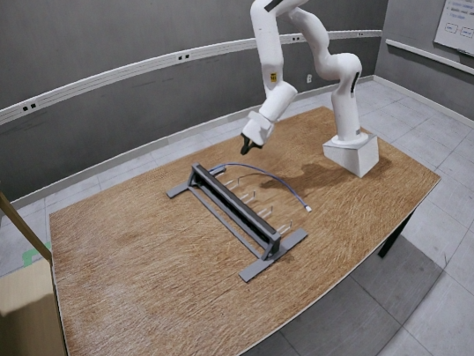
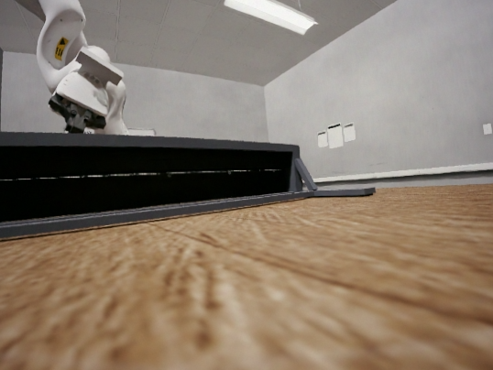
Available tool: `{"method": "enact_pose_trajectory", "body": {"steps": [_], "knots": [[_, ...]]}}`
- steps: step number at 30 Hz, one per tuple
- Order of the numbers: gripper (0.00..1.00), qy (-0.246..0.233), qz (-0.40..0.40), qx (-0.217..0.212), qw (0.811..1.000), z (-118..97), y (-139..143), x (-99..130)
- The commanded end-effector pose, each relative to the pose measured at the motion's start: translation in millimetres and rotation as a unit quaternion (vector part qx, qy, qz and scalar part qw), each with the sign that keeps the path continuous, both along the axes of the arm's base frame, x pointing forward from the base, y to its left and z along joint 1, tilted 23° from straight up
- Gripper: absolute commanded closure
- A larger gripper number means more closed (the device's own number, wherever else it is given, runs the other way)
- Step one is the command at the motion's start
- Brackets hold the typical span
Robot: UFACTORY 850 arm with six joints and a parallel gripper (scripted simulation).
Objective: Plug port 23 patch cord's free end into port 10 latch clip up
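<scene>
A dark grey free-standing rack (image 1: 233, 206) (image 2: 147, 153) stands upright in the middle of the wooden table (image 1: 132, 264). A blue patch cord (image 1: 269, 175) runs from the rack's far end in an arc over the table behind the rack. Its white free plug (image 1: 306, 207) lies on the table, to the right of the rack. My gripper (image 1: 245, 150) (image 2: 75, 125) is shut and empty. It hangs in the air above and behind the rack's far end, well away from the plug. The port faces are not readable in either view.
Thin wire cable guides (image 1: 253, 196) stick out behind the rack. The robot's white base block (image 1: 352, 154) stands at the table's far right. A wooden chair (image 1: 26, 308) is at the left edge. The table's front edge is close to the rack's near foot (image 1: 273, 255).
</scene>
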State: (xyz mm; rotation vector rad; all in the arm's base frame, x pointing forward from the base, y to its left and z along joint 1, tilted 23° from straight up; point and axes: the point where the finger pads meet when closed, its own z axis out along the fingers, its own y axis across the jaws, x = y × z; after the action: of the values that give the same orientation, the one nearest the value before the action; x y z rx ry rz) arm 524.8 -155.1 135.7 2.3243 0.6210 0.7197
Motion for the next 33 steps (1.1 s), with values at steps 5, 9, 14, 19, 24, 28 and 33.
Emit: {"method": "enact_pose_trajectory", "body": {"steps": [5,9,14,19,24,28,33], "knots": [[1.0,0.109,0.015,-0.073,0.991,-29,20,-3],[1.0,0.146,0.027,-0.088,0.985,-40,30,-7],[1.0,0.203,0.049,-0.106,0.972,-56,49,-13],[1.0,0.257,0.075,-0.118,0.956,-73,71,-20],[1.0,0.299,0.099,-0.122,0.941,-87,92,-27],[1.0,0.343,0.129,-0.123,0.922,-103,117,-36],[1.0,0.387,0.165,-0.12,0.899,-120,147,-47]]}}
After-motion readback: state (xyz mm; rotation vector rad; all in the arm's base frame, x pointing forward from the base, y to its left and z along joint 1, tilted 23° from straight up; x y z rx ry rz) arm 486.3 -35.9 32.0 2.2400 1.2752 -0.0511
